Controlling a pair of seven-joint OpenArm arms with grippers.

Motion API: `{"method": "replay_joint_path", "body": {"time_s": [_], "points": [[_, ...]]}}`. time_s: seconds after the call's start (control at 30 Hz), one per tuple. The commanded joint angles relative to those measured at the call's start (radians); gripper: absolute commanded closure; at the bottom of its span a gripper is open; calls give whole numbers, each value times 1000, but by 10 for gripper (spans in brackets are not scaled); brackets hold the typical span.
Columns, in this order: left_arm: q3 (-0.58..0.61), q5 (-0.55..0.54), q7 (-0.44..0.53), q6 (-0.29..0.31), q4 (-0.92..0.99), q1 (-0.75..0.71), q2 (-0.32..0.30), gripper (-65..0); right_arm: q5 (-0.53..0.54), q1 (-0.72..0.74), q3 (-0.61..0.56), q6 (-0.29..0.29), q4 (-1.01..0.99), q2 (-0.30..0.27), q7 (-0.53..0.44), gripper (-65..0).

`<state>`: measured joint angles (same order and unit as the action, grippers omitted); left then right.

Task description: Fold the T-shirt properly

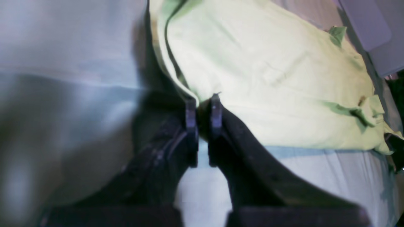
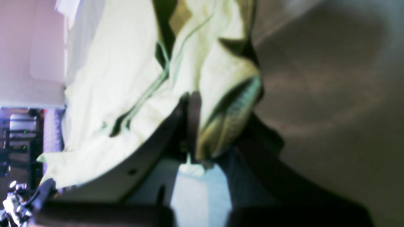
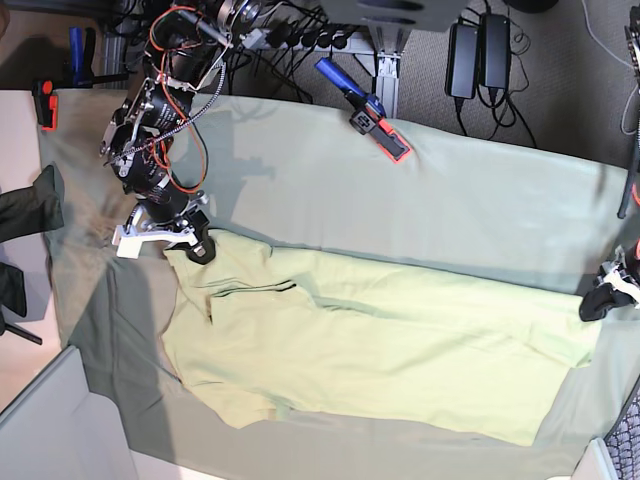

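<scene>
Lying mid-frame on the cloth-covered tabletop (image 3: 450, 200), the shirt (image 3: 380, 350) is pinched at both ends: left gripper (image 1: 203, 108) clamped on fabric at far right, right gripper (image 2: 202, 126) clamped at upper left.

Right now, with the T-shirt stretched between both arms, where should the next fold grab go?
Probably the T-shirt's near long edge, pinched from the table's front side. It lies flat and free there, while the left gripper and right gripper already clamp the far corners at each end.
</scene>
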<state>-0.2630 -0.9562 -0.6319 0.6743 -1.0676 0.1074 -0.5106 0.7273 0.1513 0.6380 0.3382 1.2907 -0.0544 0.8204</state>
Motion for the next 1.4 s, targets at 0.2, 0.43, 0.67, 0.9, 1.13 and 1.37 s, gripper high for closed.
{"method": "replay_joint_path", "body": {"time_s": [0.2,0.43,0.67,0.9,1.13,1.37], "points": [[-6,-72,-24,24,-16,-5,-33,0,48,-22,1,44,32,-59,-7,0],[-7,-124,-60,24,-18,-61,-34,0,66,-155,1,55,150,-65,-8,0],[-12,-187,-124,24,-72,-163,-49,0,68,-299,2,55,281,-87,-8,0],[-90,-198,-136,24,-226,-306,-70,0,89,-431,4,55,375,-163,-8,0],[-129,-200,-135,24,-315,-420,-73,0,114,-506,36,55,389,-216,-7,0],[-129,-203,-136,24,-315,-443,-74,0,133,-554,70,56,389,-216,-3,0]]}}
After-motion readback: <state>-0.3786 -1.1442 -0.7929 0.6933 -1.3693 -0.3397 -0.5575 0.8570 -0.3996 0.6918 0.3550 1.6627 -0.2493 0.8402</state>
